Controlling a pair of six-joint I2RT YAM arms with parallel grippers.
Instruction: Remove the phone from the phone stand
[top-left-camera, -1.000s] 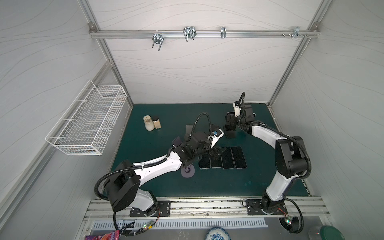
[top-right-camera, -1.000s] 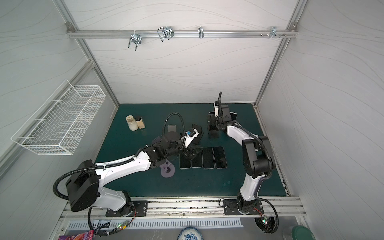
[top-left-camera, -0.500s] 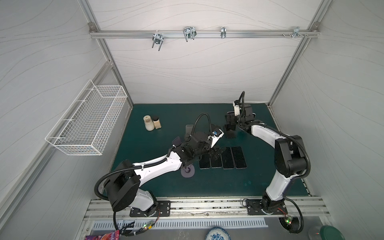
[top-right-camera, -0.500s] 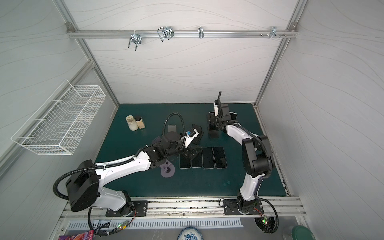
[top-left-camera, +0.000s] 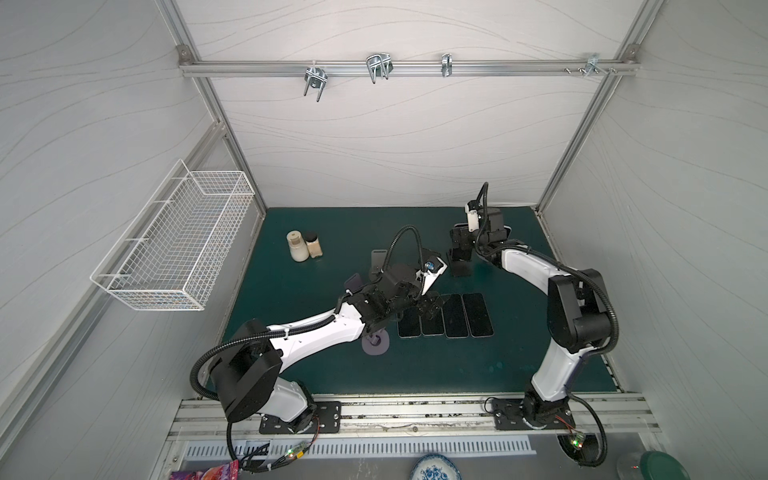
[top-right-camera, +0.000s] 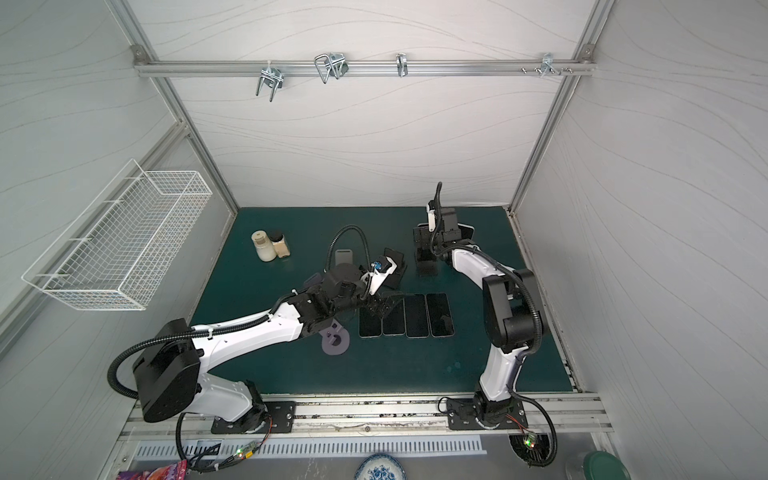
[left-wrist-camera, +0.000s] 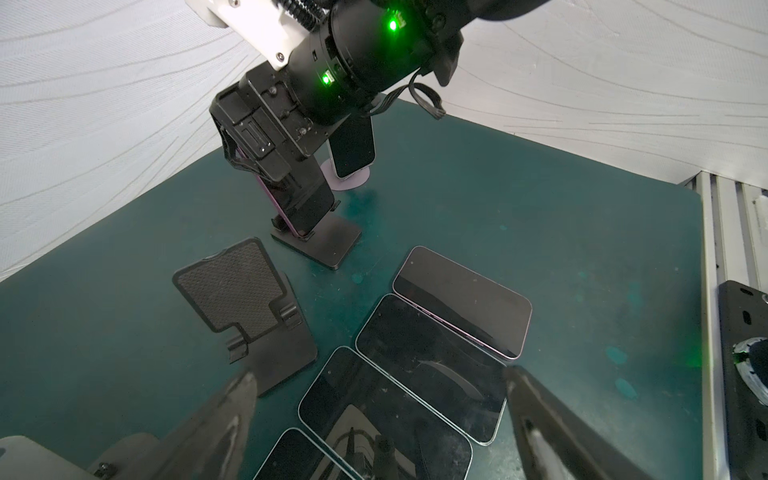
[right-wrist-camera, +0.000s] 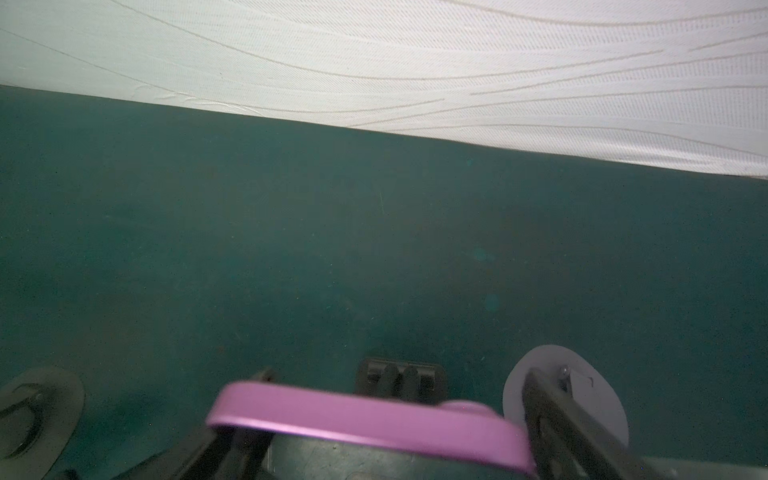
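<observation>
Right gripper (left-wrist-camera: 297, 195) is down over the phone (right-wrist-camera: 365, 419), which sits propped on its stand (left-wrist-camera: 328, 247) toward the back of the worktop (top-left-camera: 332, 232). Its jaws straddle the phone's pink top edge, one finger right up against the side. Pinched or not, I cannot tell. Across the way, the left gripper (left-wrist-camera: 382, 415) hovers low above four phones (top-left-camera: 444, 316) lying flat in a row, jaws spread wide, holding nothing. An empty stand (left-wrist-camera: 245, 286) sits just beside them.
</observation>
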